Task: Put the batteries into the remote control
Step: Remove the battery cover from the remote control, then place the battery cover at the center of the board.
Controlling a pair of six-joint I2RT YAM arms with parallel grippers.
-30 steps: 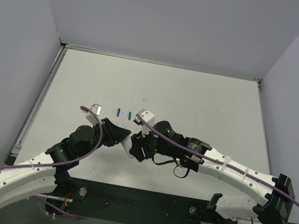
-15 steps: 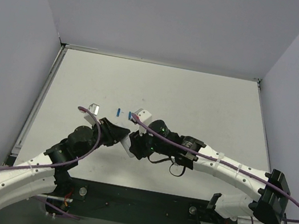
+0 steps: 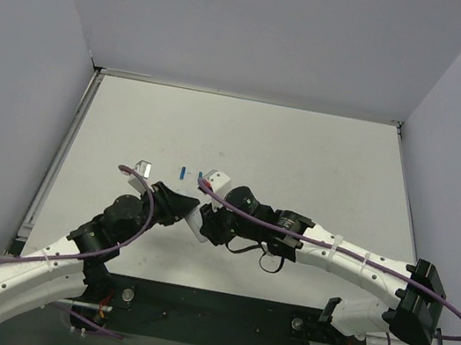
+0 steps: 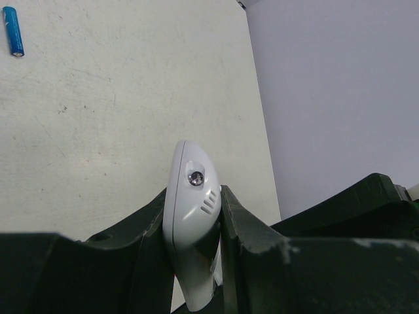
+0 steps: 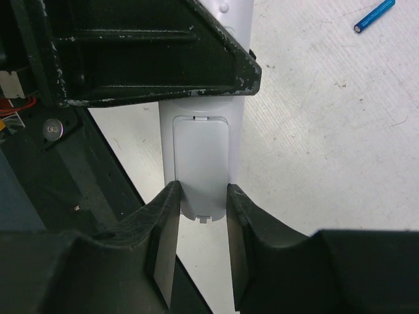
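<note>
The remote control [image 4: 192,216] is held up off the table [image 3: 304,159] near the front middle, pinched between both arms. The left gripper [image 4: 193,196] is clamped tight on its nose end. The right gripper [image 5: 201,190] has its jaws squeezed in on the sides of the tail end, both fingers touching as far as I can see, and the battery cover [image 5: 201,147] is on. The batteries [image 3: 183,171] are lying on the table just past the grippers, near each other but not touching.
</note>
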